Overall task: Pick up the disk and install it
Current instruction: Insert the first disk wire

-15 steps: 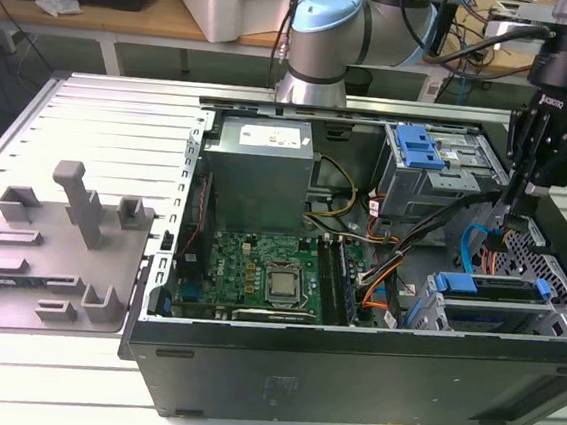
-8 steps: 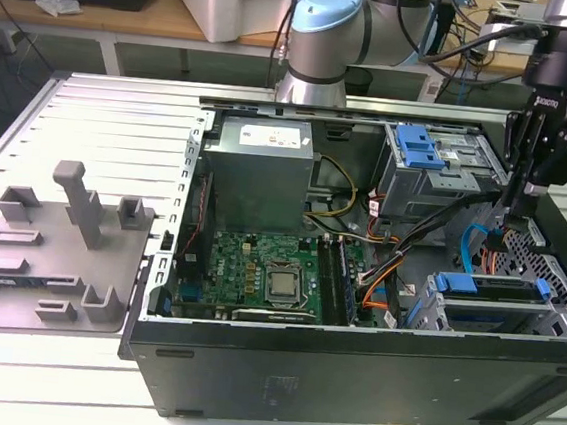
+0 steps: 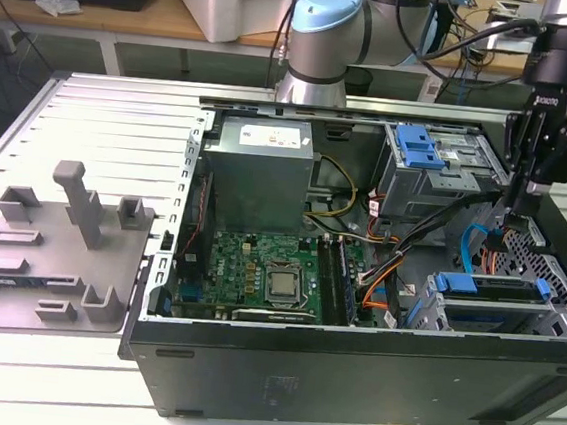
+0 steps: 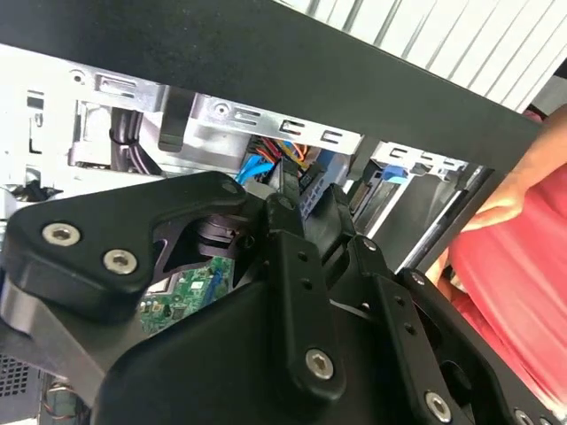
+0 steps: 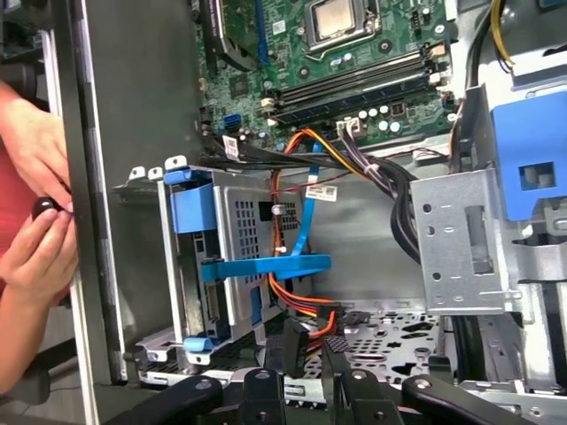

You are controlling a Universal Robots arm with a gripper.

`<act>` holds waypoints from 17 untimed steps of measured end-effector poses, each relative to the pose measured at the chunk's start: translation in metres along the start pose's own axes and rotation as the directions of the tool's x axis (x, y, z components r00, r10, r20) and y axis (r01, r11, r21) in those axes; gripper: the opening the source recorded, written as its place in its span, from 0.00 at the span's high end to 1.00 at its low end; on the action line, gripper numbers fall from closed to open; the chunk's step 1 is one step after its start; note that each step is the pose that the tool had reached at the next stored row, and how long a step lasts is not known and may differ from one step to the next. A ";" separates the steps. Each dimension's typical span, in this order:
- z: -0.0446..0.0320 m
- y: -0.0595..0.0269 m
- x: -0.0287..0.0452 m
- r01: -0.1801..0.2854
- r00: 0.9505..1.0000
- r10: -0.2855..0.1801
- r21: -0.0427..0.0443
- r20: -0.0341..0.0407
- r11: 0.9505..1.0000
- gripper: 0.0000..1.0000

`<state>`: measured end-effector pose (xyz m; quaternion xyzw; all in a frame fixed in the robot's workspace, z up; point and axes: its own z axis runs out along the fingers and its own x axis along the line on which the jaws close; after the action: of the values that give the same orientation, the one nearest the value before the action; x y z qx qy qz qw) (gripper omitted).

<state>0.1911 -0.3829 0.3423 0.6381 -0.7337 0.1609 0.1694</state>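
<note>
Apparently the disk point(image 3: 487, 288) sat already in its bay, at about three o'clock from the processor point(image 3: 282, 283) in the exterior view, with its blue carrier bracket turned upward and about level with the metal frame around it. I judge it was placed so because the bracket guides it down into the bay and lets it be pulled out again.

My gripper point(image 3: 512, 219) hung at about two o'clock from the processor, inside the open computer case point(image 3: 348, 379), close beside the disk's bay and near the orange cables point(image 5: 292, 295). It pointed down at a slant, I think because the case opens only from above. It was partly open, but I could not tell whether it pinched anything.

The grey drive cage point(image 3: 423, 176) with the blue latch stood apart, at about one o'clock. A person's hands point(image 5: 31, 155) were beyond the case wall, holding a small black thing.
</note>
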 end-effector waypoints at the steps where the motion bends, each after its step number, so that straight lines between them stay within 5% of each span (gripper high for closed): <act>1: 0.0000 0.0001 -0.0004 0.000 1.000 0.000 0.001 -0.006 1.000 0.69; 3: -0.0002 0.0004 -0.0031 -0.001 1.000 0.001 0.003 -0.022 1.000 0.69; 7: 0.0003 0.0013 -0.0098 -0.002 0.999 0.002 0.005 -0.040 1.000 0.69; 17: 0.0082 0.0014 -0.0142 -0.009 0.999 0.009 0.002 -0.042 1.000 0.69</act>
<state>0.1912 -0.3739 0.3286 0.6316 -0.7325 0.1757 0.1836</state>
